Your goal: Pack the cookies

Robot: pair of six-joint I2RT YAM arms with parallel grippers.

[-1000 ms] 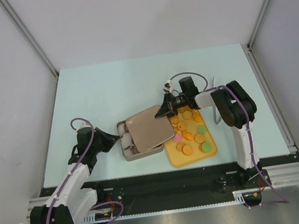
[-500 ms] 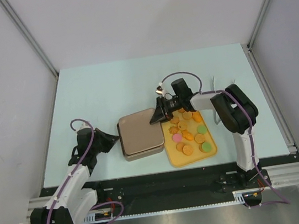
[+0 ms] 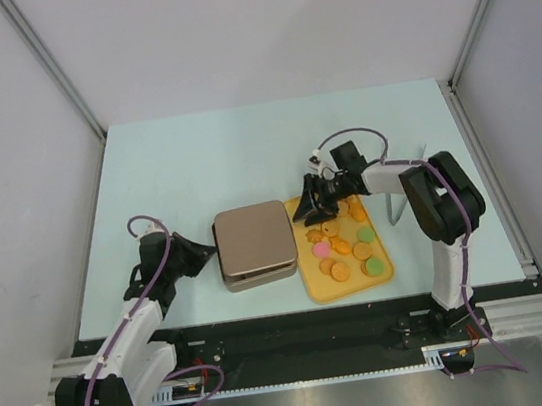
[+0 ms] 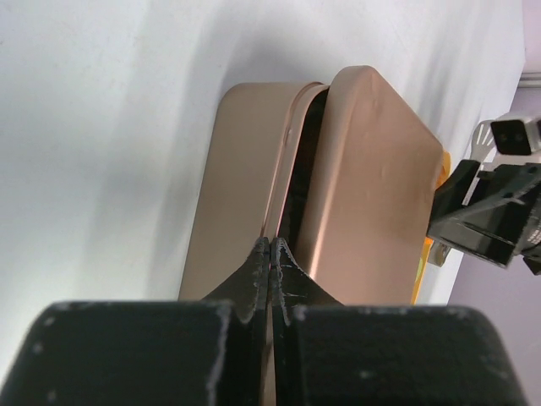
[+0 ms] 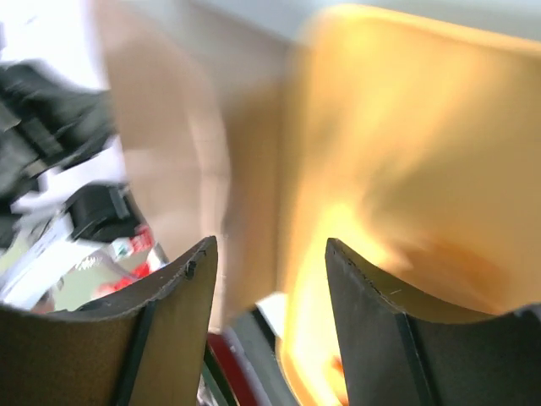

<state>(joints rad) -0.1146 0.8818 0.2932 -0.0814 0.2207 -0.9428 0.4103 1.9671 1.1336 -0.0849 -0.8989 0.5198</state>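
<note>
The cookies [image 3: 340,271], orange-tan with a few green and pink ones, lie on a yellow tray [image 3: 355,286] right of the brown tin [image 3: 261,277]. The brown lid [image 3: 253,238] lies on the tin. In the left wrist view the lid [image 4: 372,169] sits slightly askew over the tin [image 4: 241,169], with a dark gap between them. My left gripper [image 3: 208,255] is shut on the tin's left rim [image 4: 270,245]. My right gripper [image 3: 310,208] is open and empty over the tray's left edge, just right of the lid. Its wrist view [image 5: 270,254] is blurred.
A thin grey-white object [image 3: 392,204] lies on the pale blue table [image 3: 205,162] right of the tray, beside my right arm. Walls with metal posts close in the table at the back and both sides.
A second ago my right gripper held the lid tilted over the open tin. The lid now lies on the tin. My right gripper has let go and drawn back right over the tray.
</note>
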